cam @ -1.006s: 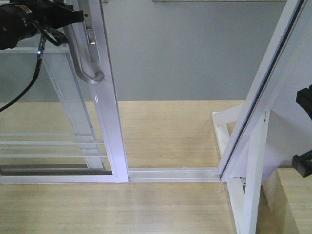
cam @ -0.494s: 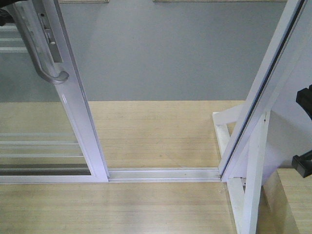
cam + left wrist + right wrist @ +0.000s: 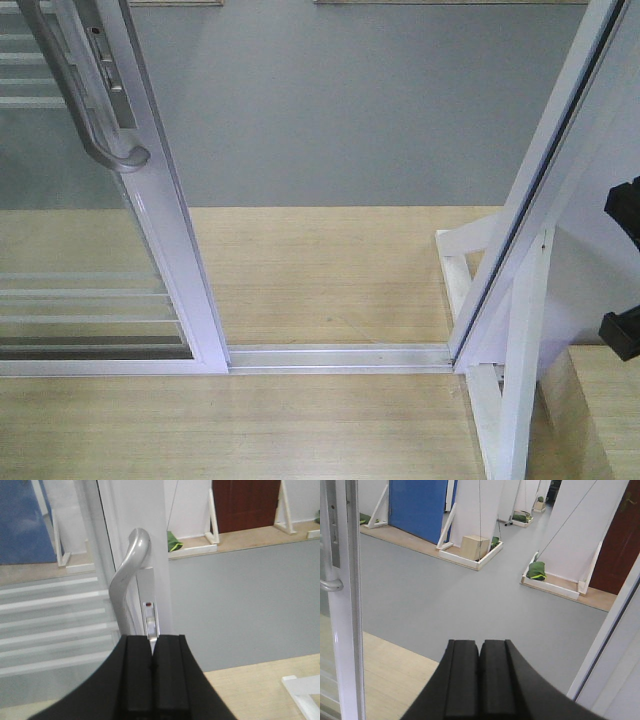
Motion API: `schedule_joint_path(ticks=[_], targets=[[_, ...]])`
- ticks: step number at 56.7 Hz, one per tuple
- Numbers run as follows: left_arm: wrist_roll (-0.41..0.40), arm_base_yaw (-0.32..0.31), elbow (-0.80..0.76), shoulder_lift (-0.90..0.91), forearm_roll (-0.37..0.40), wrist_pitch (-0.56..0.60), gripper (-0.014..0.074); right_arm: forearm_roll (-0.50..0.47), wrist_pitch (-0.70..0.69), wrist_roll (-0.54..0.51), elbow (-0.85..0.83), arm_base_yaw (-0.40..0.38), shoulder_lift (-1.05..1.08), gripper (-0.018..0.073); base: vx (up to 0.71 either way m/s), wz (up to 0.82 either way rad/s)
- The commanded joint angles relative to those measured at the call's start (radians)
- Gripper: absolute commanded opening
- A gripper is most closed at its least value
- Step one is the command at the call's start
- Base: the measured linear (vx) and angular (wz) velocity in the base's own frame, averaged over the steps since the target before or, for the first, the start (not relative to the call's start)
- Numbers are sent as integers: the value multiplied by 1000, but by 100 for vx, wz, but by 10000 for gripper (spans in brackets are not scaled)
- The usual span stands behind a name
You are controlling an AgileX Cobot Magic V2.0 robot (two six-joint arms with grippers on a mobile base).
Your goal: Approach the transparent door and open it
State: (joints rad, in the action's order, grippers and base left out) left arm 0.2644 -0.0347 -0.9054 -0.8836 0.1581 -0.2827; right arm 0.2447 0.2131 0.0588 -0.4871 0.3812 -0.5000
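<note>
Silver handle (image 3: 127, 580) just beyond left tool (image 3: 152, 647)

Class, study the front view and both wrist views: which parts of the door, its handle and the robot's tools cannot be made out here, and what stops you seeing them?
- Pull handle: its top is cut off by the front view's upper edge.
- Same handle's lower end, left wrist view: hidden behind the left tool.
- Transparent door: its far side runs off the left edge.
- Right tool: only its closed fingers show; the front view catches black fragments at the right edge.
- Lock plate markings: too small.
</note>
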Motion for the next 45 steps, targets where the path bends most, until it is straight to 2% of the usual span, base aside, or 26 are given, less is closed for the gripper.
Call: schedule_joint_path(ticks=[1, 8, 14, 31, 45], targets=[[0, -18, 35, 117, 11, 19, -3, 5, -68, 25, -30, -6, 21, -6, 0, 0], [0, -20, 115, 271, 12, -52, -3, 6, -28, 31, -30, -6, 88, -5, 0, 0], [-9, -20, 172, 378, 23, -104, -3, 10, 64, 31, -30, -6, 161, -5, 0, 0], [-7, -20, 366, 614, 209, -205, 0, 18, 282, 31, -27, -6, 356, -5, 0, 0], [-10, -20, 449, 666, 282, -181, 0, 47, 297, 30, -27, -6, 375, -4, 0, 0]])
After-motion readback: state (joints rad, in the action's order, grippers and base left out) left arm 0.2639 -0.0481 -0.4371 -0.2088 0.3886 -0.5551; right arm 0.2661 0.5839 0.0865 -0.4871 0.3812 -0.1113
